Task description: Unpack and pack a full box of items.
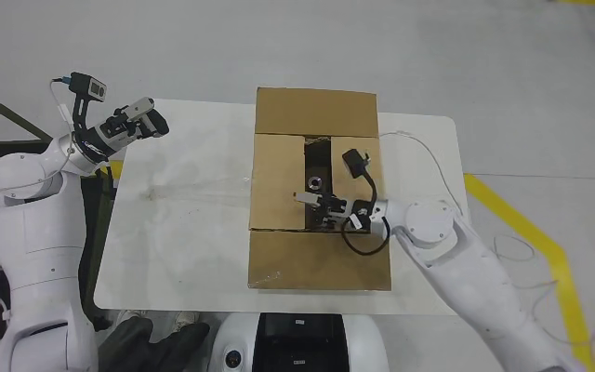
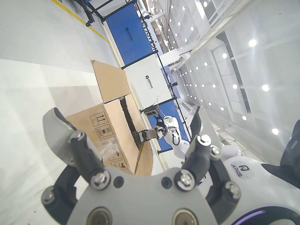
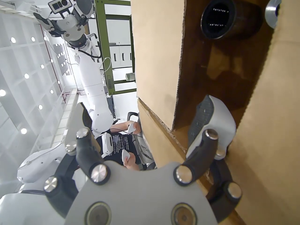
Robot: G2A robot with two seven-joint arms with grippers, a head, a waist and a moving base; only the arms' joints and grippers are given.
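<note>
A brown cardboard box (image 1: 316,260) stands mid-table, its top flaps nearly closed with a narrow dark slit between them. My right gripper (image 1: 316,200) is at that slit and open (image 3: 145,120). One of its fingers (image 3: 211,118) is inside the gap and the other is outside, so the edge of a flap (image 3: 157,47) lies between them. Inside the box are a black cylinder (image 3: 219,22) and a silvery round item (image 3: 273,10). My left gripper (image 1: 144,121) is raised over the table's far left corner, open (image 2: 127,127) and holding nothing, well away from the box (image 2: 105,122).
The white table (image 1: 177,232) extends left of the box. One box flap (image 2: 110,80) sticks outward on the far side. A thin white cable (image 1: 428,153) trails over the table's right part. A yellow floor line (image 1: 521,223) runs beyond the right edge.
</note>
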